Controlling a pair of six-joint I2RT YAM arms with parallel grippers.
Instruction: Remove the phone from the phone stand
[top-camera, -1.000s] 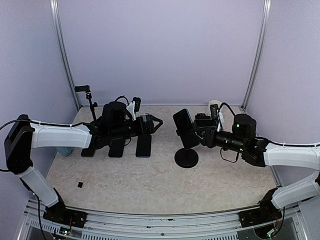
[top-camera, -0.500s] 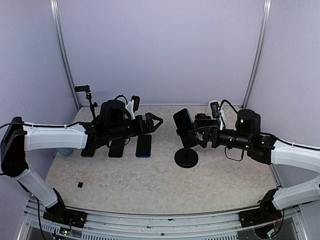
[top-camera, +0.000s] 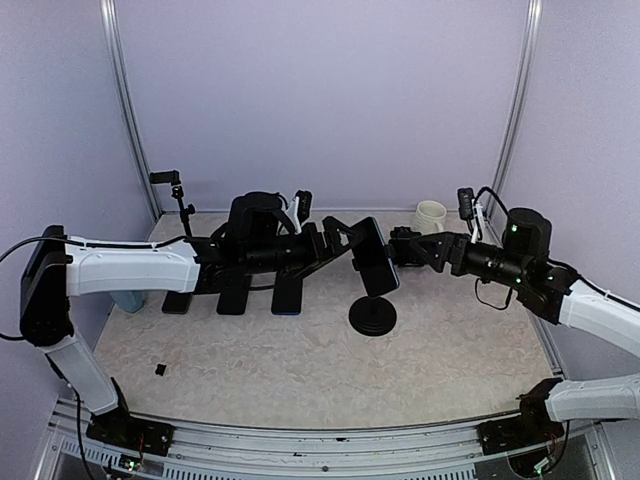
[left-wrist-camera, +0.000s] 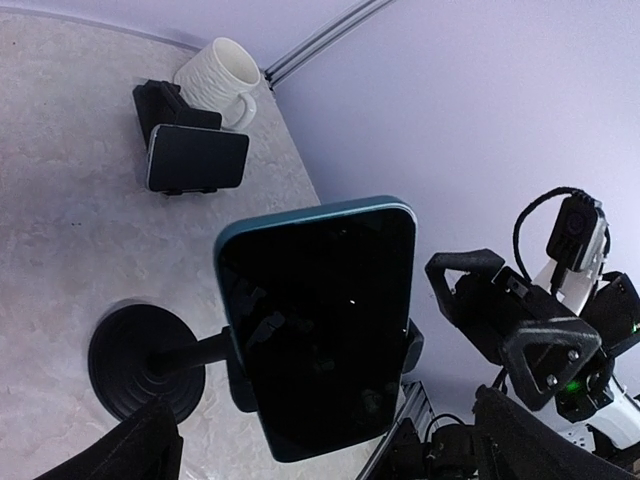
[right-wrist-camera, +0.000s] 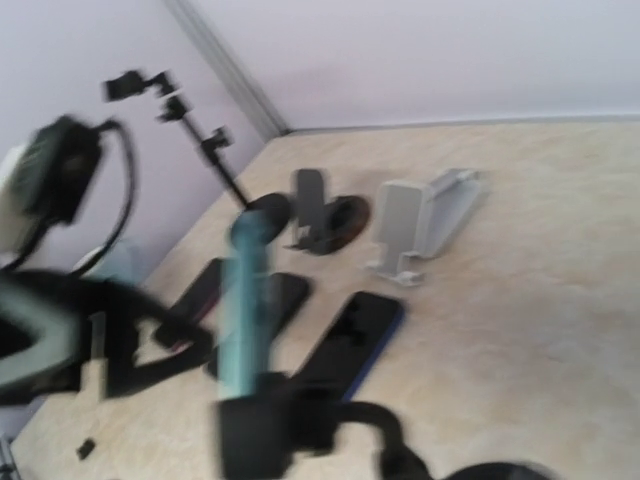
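Observation:
The phone, teal-edged with a dark screen, sits clamped in the black phone stand, which has a round base. In the left wrist view the phone faces the camera above the stand's base. My left gripper is open and empty just left of the phone, its fingers at the frame's lower corners. My right gripper is open, close behind the phone's right edge, and it shows in the left wrist view. The blurred right wrist view shows the phone edge-on.
Three phones lie flat at the left under my left arm. A white mug stands at the back right, near another phone in a black holder. A grey stand and a small tripod stand at the back left.
My left arm has reached right, bringing its open gripper up to the phone. My right arm has risen and drawn back a little, with its gripper still beside the phone. The stand's base has stayed put.

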